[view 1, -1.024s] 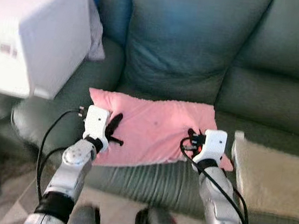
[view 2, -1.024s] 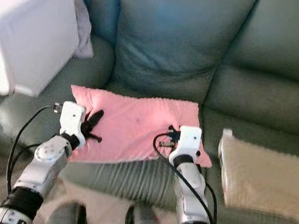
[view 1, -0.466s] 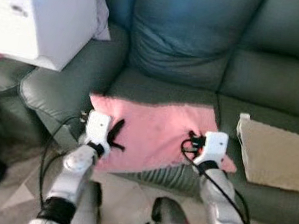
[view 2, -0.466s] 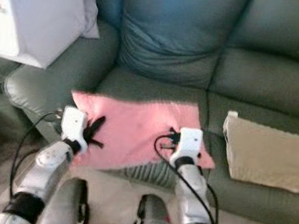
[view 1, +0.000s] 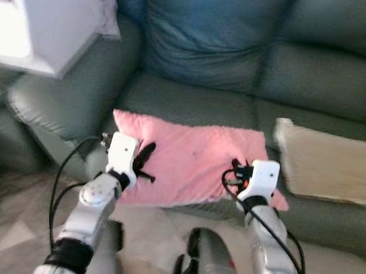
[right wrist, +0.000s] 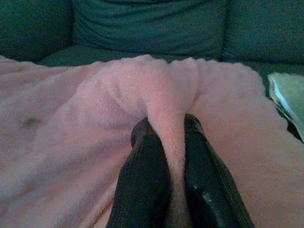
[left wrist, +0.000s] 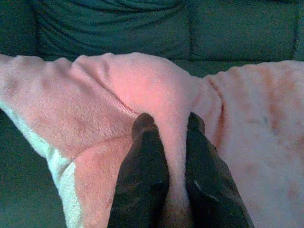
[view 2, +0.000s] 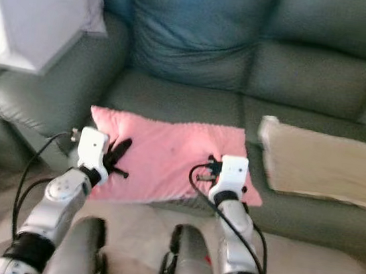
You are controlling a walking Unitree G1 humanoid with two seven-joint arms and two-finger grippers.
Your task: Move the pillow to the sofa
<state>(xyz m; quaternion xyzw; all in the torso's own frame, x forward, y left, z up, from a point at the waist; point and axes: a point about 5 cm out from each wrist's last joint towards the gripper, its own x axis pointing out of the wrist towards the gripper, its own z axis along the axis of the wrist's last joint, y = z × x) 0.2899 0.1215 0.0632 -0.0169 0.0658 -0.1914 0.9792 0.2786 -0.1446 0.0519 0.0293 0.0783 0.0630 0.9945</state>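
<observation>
Pink pillow (view 1: 190, 158) sits at the front edge of the green sofa (view 1: 201, 45) seat, part overhanging. Head views: left gripper (view 1: 144, 162) on its left end, right gripper (view 1: 237, 172) on its right; beige cushion (view 1: 330, 165) beside. Left wrist: fingers (left wrist: 145, 156) pinching a fabric fold. Right wrist: fingers (right wrist: 142, 175) pinching likewise.

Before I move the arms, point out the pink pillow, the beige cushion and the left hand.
pink pillow (view 1: 194, 158), left eye view, middle of its top face.
beige cushion (view 1: 330, 165), left eye view, middle of its upper surface.
left hand (left wrist: 169, 124), left wrist view, between its fingertips, pinching a pillow fold.
</observation>
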